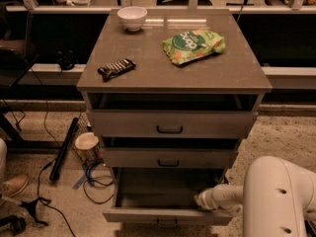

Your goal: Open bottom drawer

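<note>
One hand [200, 200] inside bottom drawer [168, 216] of three.

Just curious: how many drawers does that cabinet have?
3: top drawer, middle drawer below it, bottom drawer lowest and pulled out. The gripper reaches into the bottom drawer's right side.

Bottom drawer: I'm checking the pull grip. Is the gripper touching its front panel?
Cannot tell. The camera view shows the gripper inside the open bottom drawer, close behind its front panel, but neither contact nor gap shows plainly.
</note>
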You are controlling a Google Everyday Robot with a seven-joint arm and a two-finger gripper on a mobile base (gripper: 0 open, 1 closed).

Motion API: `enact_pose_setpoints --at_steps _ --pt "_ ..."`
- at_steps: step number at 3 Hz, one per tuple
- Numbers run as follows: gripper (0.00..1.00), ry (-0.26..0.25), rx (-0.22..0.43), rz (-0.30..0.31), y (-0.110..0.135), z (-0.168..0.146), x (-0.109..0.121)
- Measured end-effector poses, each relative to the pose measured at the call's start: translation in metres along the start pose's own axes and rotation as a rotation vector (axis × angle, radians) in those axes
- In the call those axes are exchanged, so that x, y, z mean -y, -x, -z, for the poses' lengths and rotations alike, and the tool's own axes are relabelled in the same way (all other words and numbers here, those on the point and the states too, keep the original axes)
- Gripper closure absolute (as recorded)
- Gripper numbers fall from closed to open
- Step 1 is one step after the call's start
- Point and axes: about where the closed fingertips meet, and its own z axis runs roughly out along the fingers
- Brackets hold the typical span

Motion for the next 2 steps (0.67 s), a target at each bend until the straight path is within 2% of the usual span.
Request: enact_pose_setpoints --at_steps 2 --pt "1.00 0.052 -0.073 0.064 -0.038 0.011 -0.023"
